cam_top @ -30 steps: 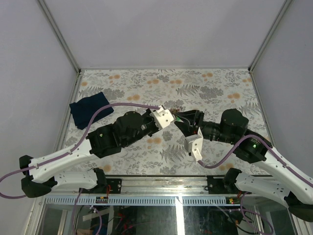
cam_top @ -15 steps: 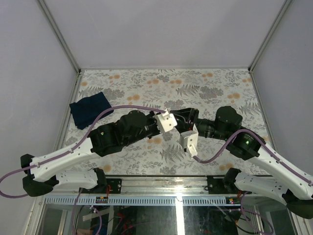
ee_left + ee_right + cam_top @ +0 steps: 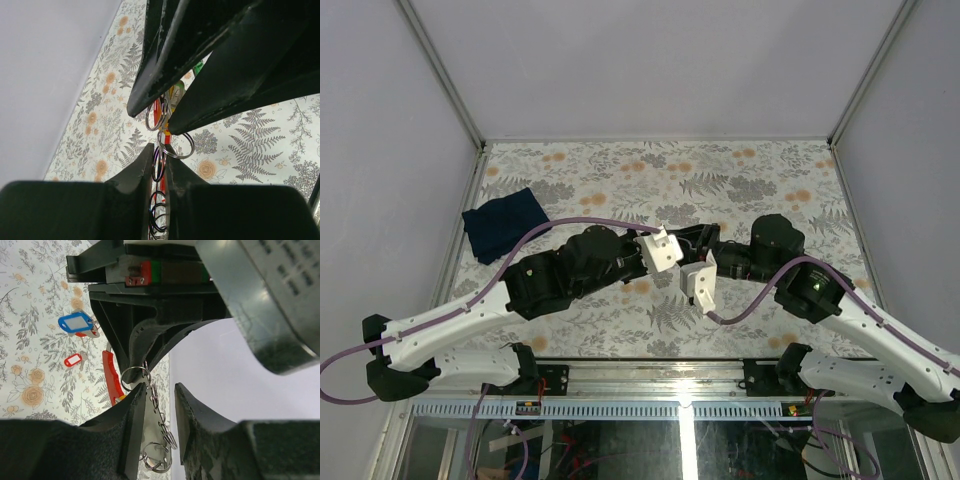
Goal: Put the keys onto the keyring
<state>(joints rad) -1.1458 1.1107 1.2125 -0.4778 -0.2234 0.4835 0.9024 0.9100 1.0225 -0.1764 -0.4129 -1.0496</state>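
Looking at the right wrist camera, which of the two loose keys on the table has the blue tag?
The upper key, blue-tagged with a white label window. The lower key wears a smaller-looking red tag.

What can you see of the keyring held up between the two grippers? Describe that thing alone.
The keyring is a flat grey, metal-looking fob joined to a chain of thin silvery split rings and a red curved strap. It hangs between the two grippers. The left gripper is shut on one ring. The right gripper has its fingers either side of the fob, with a gap showing on one side.
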